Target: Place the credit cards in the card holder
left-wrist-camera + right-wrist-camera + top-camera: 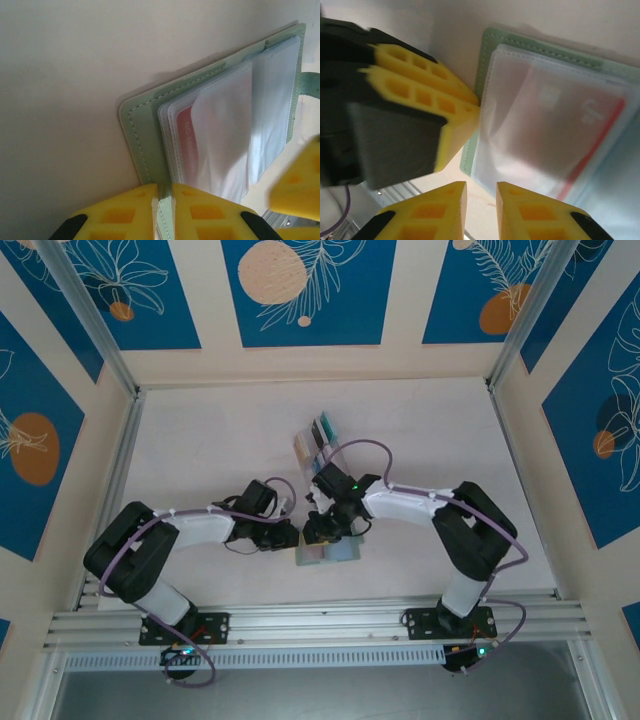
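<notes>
Currently the card holder (335, 552) lies open on the bench (200, 440), just below the centre of the top view, between the two arms. The left gripper (162, 194) has its fingers (132, 212) slightly apart at the edge of the holder's sage-green cover, at the bottom of its wrist view. A red card (185, 131) sits inside a clear sleeve. The right gripper (481, 192) hovers just beside the holder, its fingers narrowly apart with nothing between them. Other credit cards (323, 429) stand in a clear rack (305, 447) above centre.
</notes>
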Tool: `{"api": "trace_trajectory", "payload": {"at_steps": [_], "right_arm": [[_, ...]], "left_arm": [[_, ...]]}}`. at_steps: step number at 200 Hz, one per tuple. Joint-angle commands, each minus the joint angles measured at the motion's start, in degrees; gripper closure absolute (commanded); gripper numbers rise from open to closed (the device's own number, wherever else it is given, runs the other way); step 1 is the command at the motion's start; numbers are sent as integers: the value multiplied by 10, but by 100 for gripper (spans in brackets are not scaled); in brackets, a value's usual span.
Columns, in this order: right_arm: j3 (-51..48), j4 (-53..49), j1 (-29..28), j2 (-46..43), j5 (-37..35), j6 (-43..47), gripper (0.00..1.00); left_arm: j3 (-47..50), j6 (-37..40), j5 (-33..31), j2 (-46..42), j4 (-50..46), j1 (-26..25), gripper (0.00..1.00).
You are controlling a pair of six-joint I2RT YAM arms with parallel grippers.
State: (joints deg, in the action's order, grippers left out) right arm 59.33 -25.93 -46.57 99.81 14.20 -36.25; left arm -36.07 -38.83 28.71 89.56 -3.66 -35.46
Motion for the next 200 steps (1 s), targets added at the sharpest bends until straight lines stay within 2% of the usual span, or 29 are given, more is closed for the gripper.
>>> {"api": "trace_trajectory", "payload": {"at_steps": [1, 22, 52, 87, 125, 156, 200], "right_arm": [[-1, 14, -1, 24, 6, -7, 78], [-7, 12, 6, 29, 5, -4, 78], [-16, -2, 29, -19, 4, 5, 77], [-7, -50, 79, -98, 2, 29, 66], [52, -122, 148, -140, -46, 76, 55], [128, -155, 180, -99, -70, 114, 51], [233, -175, 201, -11, -91, 141, 49]], "left_arm": [[7, 9, 11, 6, -26, 7, 84], [7, 11, 9, -4, -31, 7, 83], [7, 10, 20, -43, -43, 26, 74], [-4, 17, 38, -105, -83, 64, 66], [-39, 28, 41, -147, -123, 100, 66], [-90, 22, 59, -111, -102, 113, 67], [-169, -1, 83, -8, -53, 116, 69]]}}
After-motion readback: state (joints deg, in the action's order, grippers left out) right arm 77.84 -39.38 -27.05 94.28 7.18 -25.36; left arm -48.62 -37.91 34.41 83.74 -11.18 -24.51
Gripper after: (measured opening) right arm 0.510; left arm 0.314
